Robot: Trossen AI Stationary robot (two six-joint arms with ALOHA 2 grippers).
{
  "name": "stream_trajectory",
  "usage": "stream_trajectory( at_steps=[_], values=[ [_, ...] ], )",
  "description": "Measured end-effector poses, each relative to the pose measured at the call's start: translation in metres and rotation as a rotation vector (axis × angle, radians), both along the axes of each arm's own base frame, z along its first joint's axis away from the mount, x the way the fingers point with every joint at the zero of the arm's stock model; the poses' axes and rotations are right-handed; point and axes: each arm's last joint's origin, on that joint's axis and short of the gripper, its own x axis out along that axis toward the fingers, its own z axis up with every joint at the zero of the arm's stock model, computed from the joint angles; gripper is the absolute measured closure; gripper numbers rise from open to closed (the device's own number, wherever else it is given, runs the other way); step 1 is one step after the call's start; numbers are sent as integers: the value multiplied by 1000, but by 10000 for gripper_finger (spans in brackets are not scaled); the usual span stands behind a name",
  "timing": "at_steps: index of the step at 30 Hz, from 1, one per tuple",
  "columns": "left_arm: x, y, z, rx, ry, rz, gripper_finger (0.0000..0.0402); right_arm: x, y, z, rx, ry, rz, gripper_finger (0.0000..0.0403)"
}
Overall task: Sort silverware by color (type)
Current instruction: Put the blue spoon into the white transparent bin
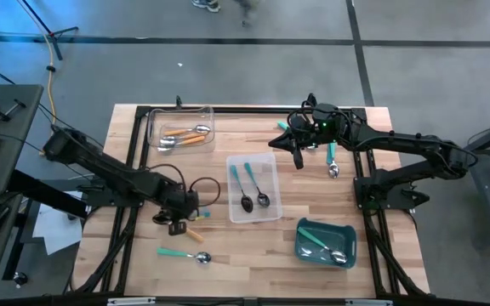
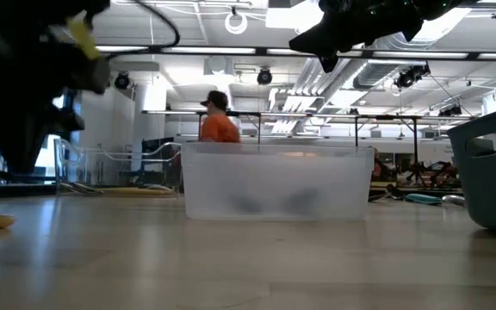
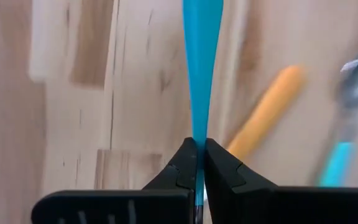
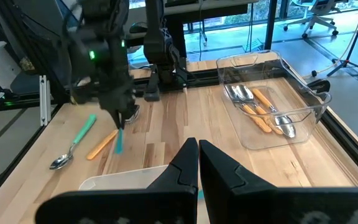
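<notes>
Spoon in hand: slim teal-blue plastic handle (image 3: 201, 68), pinched near one end between the left gripper (image 3: 197, 163) fingers, just above the wooden table (image 1: 253, 255) at its left-front part.
Left gripper: jaws closed tight on that handle; the spoon's bowl is not visible.
Right gripper (image 4: 197, 163): closed, holding nothing I can make out, raised over the table's far right.
Handling: light, stiff and thin; the smooth handle may pivot in so narrow a pinch, so a hold nearer the handle's middle seems safer.
Neighbours: orange-handled spoon (image 3: 263, 115) on the wood just beside it; green-handled spoon (image 1: 181, 253) nearer the front edge.
Sorted so far: two teal-handled spoons in the central clear plastic tray (image 1: 272, 166); orange ones in the far clear tray (image 1: 207, 113); teal bin (image 1: 347, 231) front right.
</notes>
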Motion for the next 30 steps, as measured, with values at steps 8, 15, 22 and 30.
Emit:
stream_trajectory(
  at_steps=[8,15,22,30],
  values=[
    [-9,24,83,141,-313,67,401,0,0,0,0,0,0,403],
    [-39,57,158,353,-670,241,401,0,0,0,-1,-4,1,403],
    [-73,74,204,442,-1083,364,401,0,0,1,1,-7,1,403],
    [-76,75,166,388,-1275,393,401,0,0,1,23,-9,0,403]
  ],
)
